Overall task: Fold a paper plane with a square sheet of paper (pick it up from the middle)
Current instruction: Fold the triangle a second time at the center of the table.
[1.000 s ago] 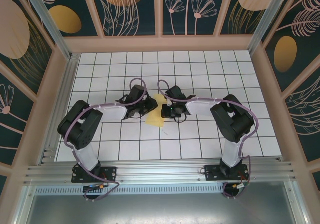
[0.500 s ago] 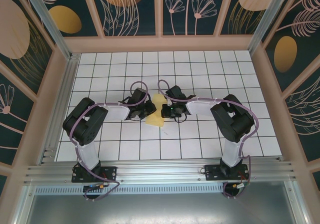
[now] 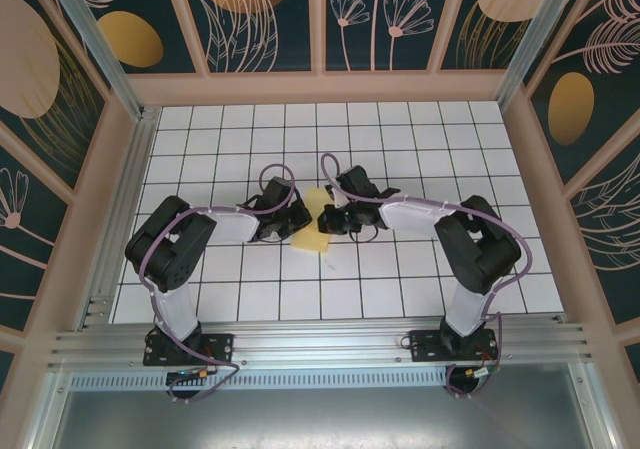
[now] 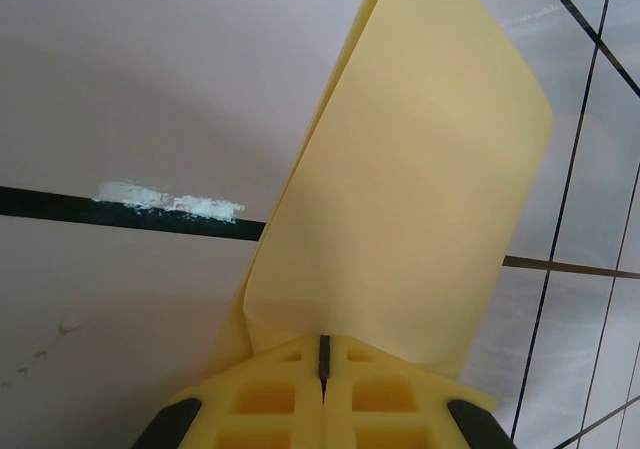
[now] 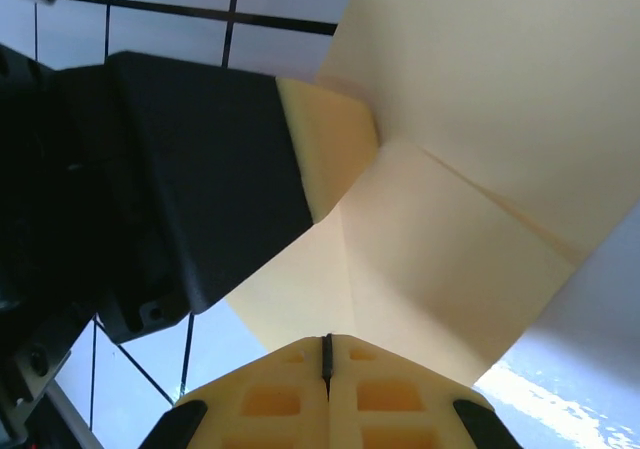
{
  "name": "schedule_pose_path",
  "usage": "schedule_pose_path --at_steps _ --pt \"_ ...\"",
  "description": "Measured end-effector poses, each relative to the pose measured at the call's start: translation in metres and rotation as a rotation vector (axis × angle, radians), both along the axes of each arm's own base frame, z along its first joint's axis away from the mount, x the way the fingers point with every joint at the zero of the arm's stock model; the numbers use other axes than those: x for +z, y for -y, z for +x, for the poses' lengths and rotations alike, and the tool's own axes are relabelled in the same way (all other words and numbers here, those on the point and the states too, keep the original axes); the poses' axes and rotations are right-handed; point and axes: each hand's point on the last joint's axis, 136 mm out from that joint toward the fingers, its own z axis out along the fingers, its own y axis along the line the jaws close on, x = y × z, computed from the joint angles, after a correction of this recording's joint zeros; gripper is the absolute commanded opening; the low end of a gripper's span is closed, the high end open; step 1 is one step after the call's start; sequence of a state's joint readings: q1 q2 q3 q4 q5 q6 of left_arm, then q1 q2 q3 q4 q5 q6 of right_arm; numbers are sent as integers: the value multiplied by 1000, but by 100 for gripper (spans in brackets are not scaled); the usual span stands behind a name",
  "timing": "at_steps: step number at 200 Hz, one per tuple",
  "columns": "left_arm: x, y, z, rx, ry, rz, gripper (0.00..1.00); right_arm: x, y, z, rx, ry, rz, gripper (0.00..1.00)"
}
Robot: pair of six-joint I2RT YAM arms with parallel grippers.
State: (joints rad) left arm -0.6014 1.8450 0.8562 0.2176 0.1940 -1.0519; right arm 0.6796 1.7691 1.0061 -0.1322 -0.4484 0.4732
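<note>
The left gripper (image 4: 322, 357) and right gripper (image 5: 326, 354) are clamping the thin pale-yellow paper sheet (image 3: 312, 237) (near the worktop (image 3: 400, 129) centre). The sheet looks slack, not stretched.

square sheet of paper (image 4: 420, 199): thin pale yellow paper, matt and smooth; soft creases cross it in the right wrist view.
left gripper (image 4: 323, 357): finger pads (image 4: 270, 401) of yellow moulded material, matt, with square recesses; seen from the right wrist, its finger body is matt black plastic.
right gripper (image 5: 326, 354): same matt yellow recessed pads.
tabletop (image 3: 420, 159): smooth white tiles with a slight sheen and black grid lines; one line carries a rough white scuff (image 4: 170, 199).
arms (image 3: 170, 254): matt black plastic joints, smooth white shells, lilac cable sleeving.
rail (image 3: 320, 347), near edge: bare aluminium, dull shine.
enclosure frame (image 3: 320, 87): pale wood look, matt.
wall panels (image 3: 270, 19): printed, flat finish.
</note>
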Motion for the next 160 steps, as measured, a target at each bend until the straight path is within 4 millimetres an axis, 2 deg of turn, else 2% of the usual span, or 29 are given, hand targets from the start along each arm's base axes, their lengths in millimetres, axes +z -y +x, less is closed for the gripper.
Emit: schedule_pose_path --at_steps 37,89,142,160 --pt "0 0 0 5 7 -11 4 -9 -11 -4 22 -29 -9 0" --pt "0 1 0 16 9 -32 4 -38 -13 -4 11 -97 -61 0" --pt "0 1 0 22 13 -39 4 -40 -13 -4 4 -104 -58 0" --pt "0 1 0 22 13 -40 4 -39 -9 -11 8 -102 -48 0"
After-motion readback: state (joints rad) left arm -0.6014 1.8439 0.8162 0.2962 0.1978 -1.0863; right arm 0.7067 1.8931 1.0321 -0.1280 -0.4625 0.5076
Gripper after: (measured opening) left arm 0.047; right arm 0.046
